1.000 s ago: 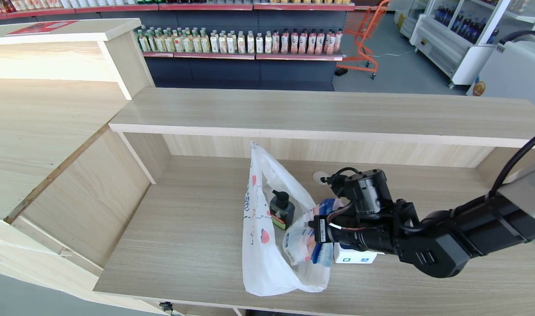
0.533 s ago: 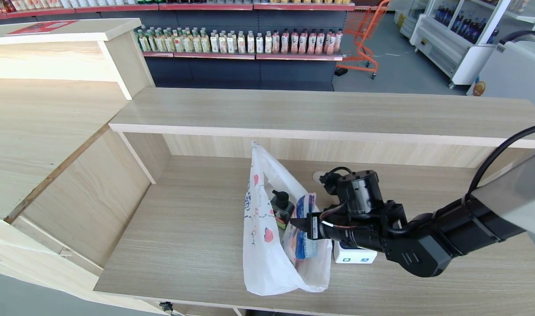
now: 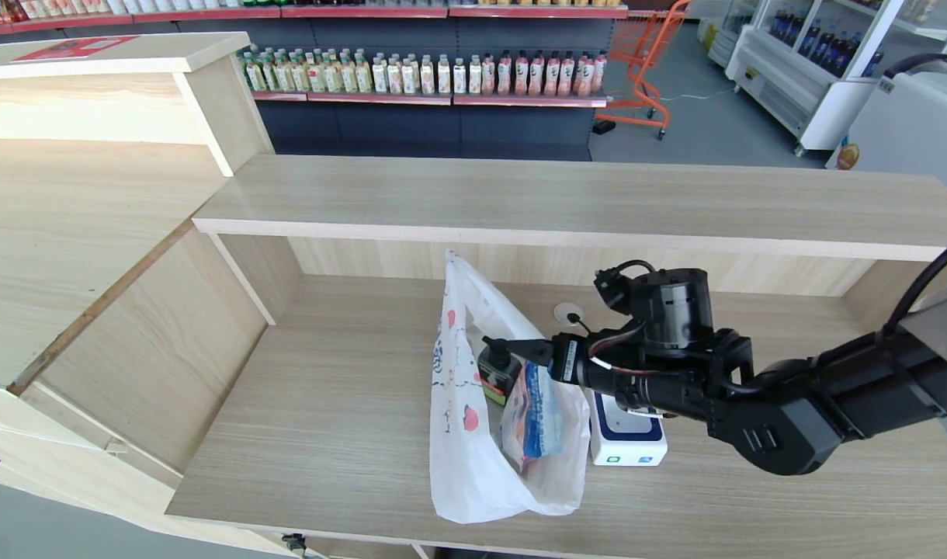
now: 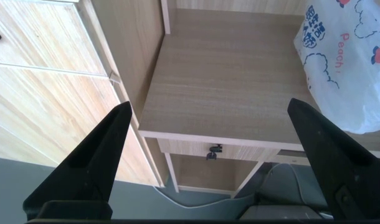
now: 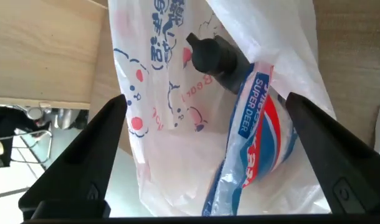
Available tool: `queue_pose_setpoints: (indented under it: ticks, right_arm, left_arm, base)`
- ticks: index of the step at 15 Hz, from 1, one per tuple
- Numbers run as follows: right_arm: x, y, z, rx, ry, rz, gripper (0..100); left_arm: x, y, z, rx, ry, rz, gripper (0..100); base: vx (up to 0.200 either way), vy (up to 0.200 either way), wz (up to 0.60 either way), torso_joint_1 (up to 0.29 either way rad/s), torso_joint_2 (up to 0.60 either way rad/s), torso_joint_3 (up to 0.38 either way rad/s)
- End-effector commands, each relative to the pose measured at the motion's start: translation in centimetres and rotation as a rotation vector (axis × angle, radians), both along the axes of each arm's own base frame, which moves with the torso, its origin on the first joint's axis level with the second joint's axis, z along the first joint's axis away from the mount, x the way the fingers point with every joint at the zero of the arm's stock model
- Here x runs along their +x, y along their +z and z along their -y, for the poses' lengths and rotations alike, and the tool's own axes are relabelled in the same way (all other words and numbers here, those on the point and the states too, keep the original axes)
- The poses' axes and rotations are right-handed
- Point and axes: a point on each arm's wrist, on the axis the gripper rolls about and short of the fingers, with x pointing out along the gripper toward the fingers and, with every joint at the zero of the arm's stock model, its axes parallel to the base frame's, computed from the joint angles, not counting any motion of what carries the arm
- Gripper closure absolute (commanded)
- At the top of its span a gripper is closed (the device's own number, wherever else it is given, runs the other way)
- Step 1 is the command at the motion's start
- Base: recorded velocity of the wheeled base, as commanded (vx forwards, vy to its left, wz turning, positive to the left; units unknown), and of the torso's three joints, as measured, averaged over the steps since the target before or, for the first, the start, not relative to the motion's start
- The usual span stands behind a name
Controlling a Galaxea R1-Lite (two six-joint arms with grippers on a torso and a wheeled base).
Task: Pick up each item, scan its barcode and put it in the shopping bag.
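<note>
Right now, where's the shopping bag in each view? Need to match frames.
Head view: shopping bag stands open on the wooden counter top, under the right gripper.
Left wrist view: shopping bag sits near the counter's front edge.
Right wrist view: shopping bag gapes between the open fingers, pump bottle and blue packet inside.
Shared landmark: the counter's front edge.

White printed bag (image 3: 466,435), blue-red-white packet (image 3: 537,415)

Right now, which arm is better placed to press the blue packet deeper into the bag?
Right: the open right end effector hangs above the blue packet inside the shopping bag. The left end effector is away from the bag, short of the front edge of the counter.
</note>
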Motion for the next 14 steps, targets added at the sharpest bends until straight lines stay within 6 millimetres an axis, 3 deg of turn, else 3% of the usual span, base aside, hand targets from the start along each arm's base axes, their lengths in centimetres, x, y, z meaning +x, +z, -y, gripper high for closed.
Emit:
queue_pose_setpoints:
  ticks: [1, 5, 7, 8, 10, 13, 14]
  right_arm:
    - [-1.6, 4.5, 1.1, 0.105, -0.010, 0.081, 0]
    - [-7.4, 9.7, 6.0, 0.117, 0.000, 0.254, 0]
    - [-10.8, 9.4, 10.5, -0.082, -0.105, 0.386, 0]
    - [-12.6, 8.8, 12.1, -0.152, -0.145, 0.419, 0]
    - [-17.3, 5.8, 16.3, -0.300, -0.400, 0.421, 0]
    - [-24.9, 0.5, 19.0, -0.333, -0.505, 0.434, 0]
    - [-26.5, -1.0, 19.4, -0.357, -0.521, 0.436, 0]
  left_arm:
    - [0.0, 0.0, 0.0, 0.000, 0.001, 0.000, 0]
    - [0.0, 0.0, 0.0, 0.000, 0.001, 0.000, 0]
    - [0.0, 0.0, 0.0, 0.000, 0.001, 0.000, 0]
    - [0.0, 0.0, 0.0, 0.000, 0.001, 0.000, 0]
    - [0.0, 0.0, 0.0, 0.000, 0.001, 0.000, 0]
    - [0.0, 0.0, 0.0, 0.000, 0.001, 0.000, 0]
    - [0.0, 0.0, 0.0, 0.000, 0.001, 0.000, 0]
  base:
    - [0.000, 0.000, 0.00, 0.000, 0.00, 0.000]
    - [0.000, 0.000, 0.00, 0.000, 0.00, 0.000]
    - [0.000, 0.000, 0.00, 0.000, 0.00, 0.000]
    - [0.000, 0.000, 0.00, 0.000, 0.00, 0.000]
    - [0.000, 0.000, 0.00, 0.000, 0.00, 0.000]
    - [0.000, 0.000, 0.00, 0.000, 0.00, 0.000]
    - [0.000, 0.000, 0.00, 0.000, 0.00, 0.000]
